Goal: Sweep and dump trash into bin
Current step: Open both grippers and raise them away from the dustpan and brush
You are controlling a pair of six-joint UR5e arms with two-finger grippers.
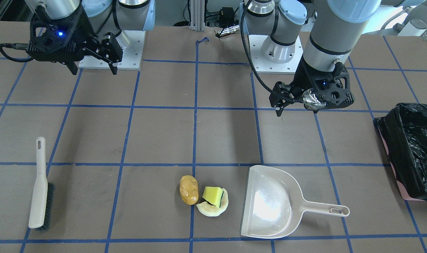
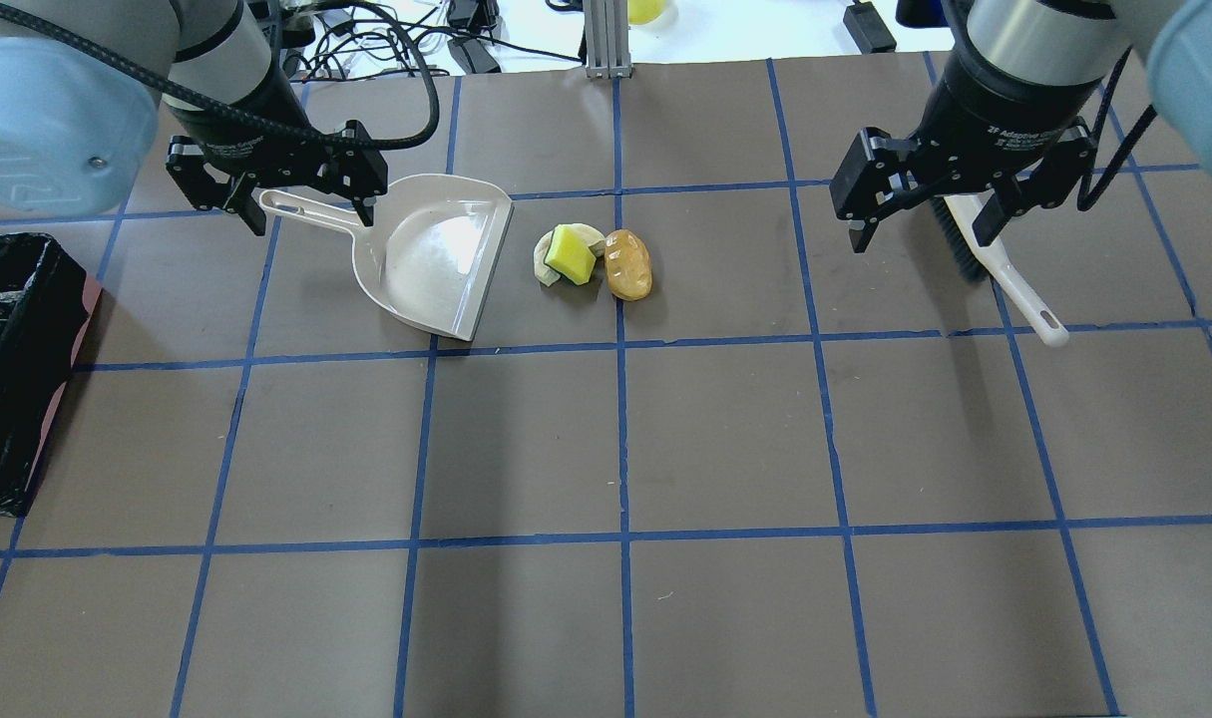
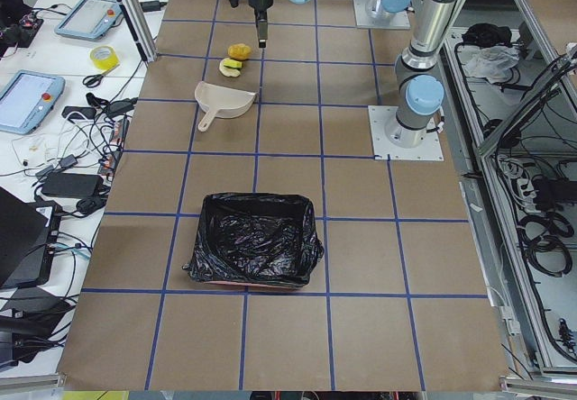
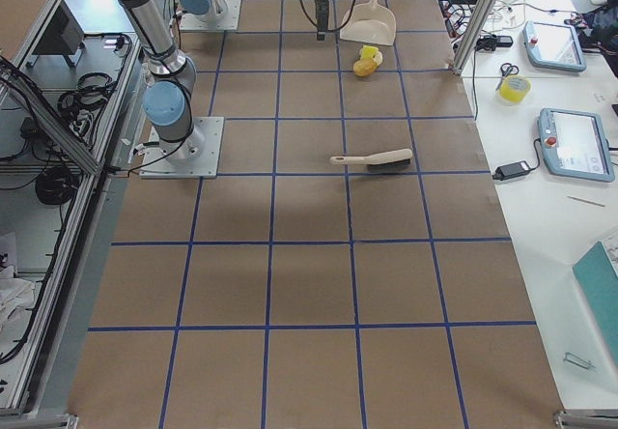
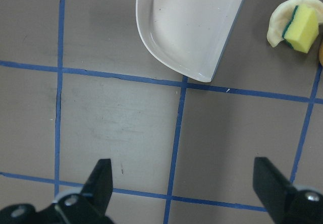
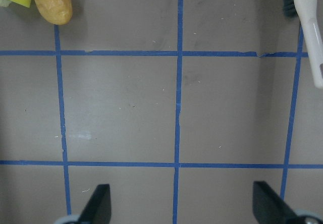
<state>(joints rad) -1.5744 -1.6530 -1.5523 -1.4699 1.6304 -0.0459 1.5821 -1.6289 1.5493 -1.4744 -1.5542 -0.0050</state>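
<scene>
Overhead exterior view shows the layout split between the 2 arms. The trash sits mid-table in 3 pieces: a potato lump [image 2: 627, 264], a sponge [image 2: 570, 255] and a pale slice [image 2: 543, 265]. The sponge rests on the slice, with the lump just beside them.

The dustpan [image 2: 436, 254] lies flat with its open mouth facing the pile and close to it. A short push from the far side should therefore carry the pieces in. Its handle points away toward the left arm's side, which suits that arm for holding it. The bin [image 1: 403, 147] stands further out at that same end, well apart from the pan. I judge the left arm would carry the filled pan there.

The brush [image 2: 1024, 299] lies on the right arm's side, bristles on the table [image 2: 725, 439].

The left gripper [image 2: 312, 221] hangs raised, short of the pan, its fingers wide apart and holding nothing. The right gripper [image 2: 920, 239] hangs likewise, fingers spread and empty, near the brush but clear of it. Neither tool is picked up yet, and no sweeping has begun.
</scene>
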